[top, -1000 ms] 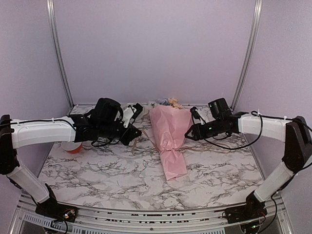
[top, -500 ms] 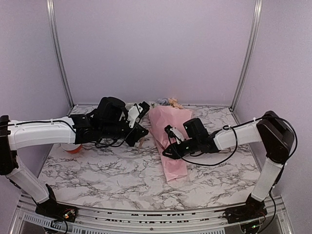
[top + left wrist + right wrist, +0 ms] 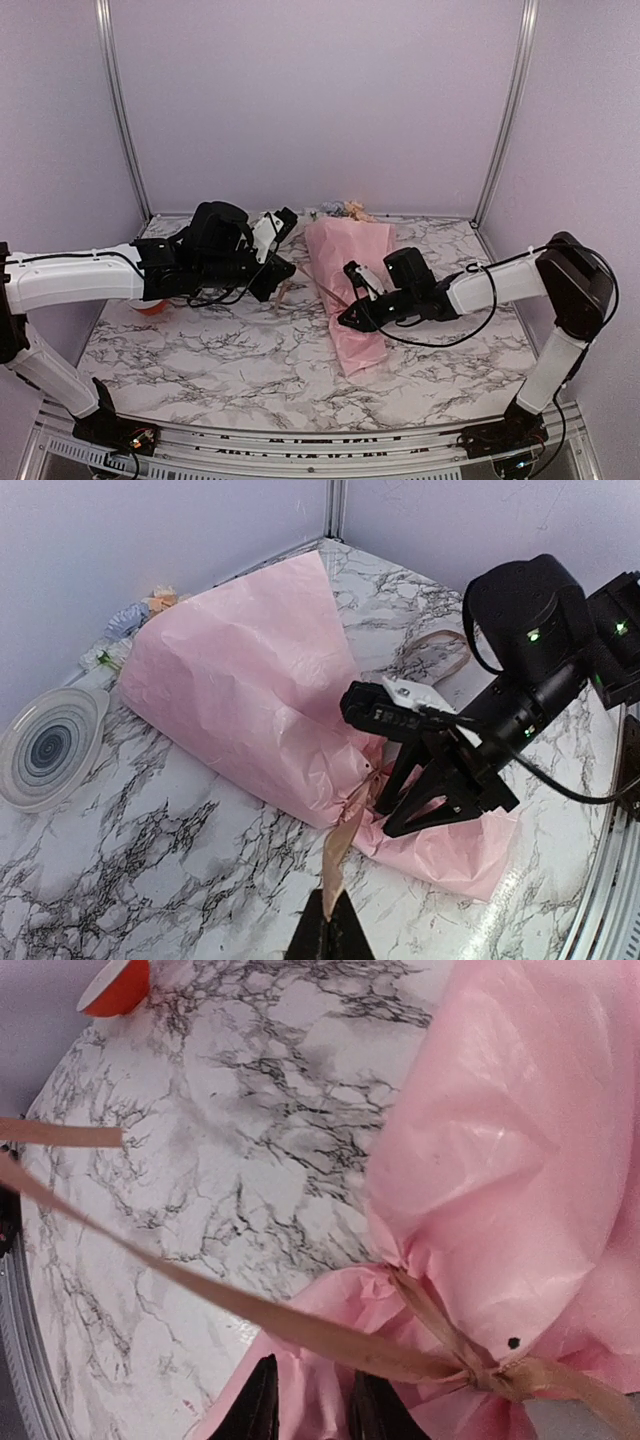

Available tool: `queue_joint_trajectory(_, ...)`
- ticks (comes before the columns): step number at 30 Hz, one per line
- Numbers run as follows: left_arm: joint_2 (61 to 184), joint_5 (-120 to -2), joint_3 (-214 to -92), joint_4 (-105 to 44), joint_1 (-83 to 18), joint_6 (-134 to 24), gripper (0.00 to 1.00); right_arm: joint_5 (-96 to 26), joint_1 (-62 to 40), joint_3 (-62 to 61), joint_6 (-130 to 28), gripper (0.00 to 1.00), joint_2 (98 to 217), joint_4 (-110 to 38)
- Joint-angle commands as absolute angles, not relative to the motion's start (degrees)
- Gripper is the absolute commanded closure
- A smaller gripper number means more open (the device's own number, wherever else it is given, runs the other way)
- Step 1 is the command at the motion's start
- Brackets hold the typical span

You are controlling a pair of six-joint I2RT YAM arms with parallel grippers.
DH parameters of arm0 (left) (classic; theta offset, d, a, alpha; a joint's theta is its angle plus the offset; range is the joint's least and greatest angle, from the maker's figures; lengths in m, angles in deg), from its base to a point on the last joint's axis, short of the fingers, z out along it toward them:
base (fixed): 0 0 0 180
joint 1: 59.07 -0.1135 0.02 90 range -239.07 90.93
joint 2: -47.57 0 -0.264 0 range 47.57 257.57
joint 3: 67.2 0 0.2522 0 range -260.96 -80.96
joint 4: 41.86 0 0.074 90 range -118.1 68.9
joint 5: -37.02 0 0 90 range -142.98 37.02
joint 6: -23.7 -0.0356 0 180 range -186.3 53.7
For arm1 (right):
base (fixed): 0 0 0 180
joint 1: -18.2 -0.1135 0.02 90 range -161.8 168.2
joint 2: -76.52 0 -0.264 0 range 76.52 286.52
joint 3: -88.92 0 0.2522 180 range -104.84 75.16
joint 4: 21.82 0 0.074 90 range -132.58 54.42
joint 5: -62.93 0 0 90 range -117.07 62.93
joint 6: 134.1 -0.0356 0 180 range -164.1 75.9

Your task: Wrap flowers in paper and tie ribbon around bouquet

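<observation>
Pink paper bouquet [image 3: 348,290] lies central on desk [image 3: 200,350], blooms toward back wall. Tan ribbon [image 3: 300,1332] crosses at its pinched neck. Your left fingers [image 3: 312,935] pinch one ribbon end; right fingers [image 3: 258,1408] narrowly parted beside knot, holding nothing. Tying step: next, catch free strand, pull tight.

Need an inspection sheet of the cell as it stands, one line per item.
Surface: marble-patterned table, no damage seen.
Job's things: bouquet lying flat, blooms at far end; ribbon wound round its neck, one strand running off left.
Clutter: orange-red bowl; ringed grey disc.
Grippers: left gripper shut on ribbon end; right gripper open over the neck.
Cables: black cable loops at both wrists.
Surroundings: lilac walls, metal corner posts.
</observation>
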State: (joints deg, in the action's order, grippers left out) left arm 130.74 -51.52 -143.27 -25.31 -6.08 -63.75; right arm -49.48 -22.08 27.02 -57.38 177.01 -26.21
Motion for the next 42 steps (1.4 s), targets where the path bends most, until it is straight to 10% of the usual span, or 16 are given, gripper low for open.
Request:
queue_joint_trajectory(1, 132.68, -50.40, -142.23, -26.45, -5.94, -63.53, 1.00, -60.32, -21.05, 25.40, -54.16, 0.74, 166.04, -29.33)
queue_joint_trajectory(15, 134.42, -49.85, -141.11, -26.12, -7.01, -63.58, 1.00, -38.63, -6.94, 18.05, -43.29, 0.54, 168.10, -54.10)
queue_joint_trajectory(34, 136.00, -53.67, -142.64, -25.76, -9.32, -64.26, 1.00, -37.43, -11.38, 19.55, -36.71, 0.42, 180.83, -43.50)
queue_joint_trajectory(37, 135.47, -53.55, -142.54, -25.87, -9.32, -64.34, 1.00, -37.19, -11.39, 19.27, -37.86, 0.53, 181.61, -42.22)
queue_joint_trajectory(42, 134.55, -53.20, -141.23, -26.28, -10.03, -64.01, 1.00, -35.50, -10.90, 22.94, -39.69, 1.00, 177.92, -38.81)
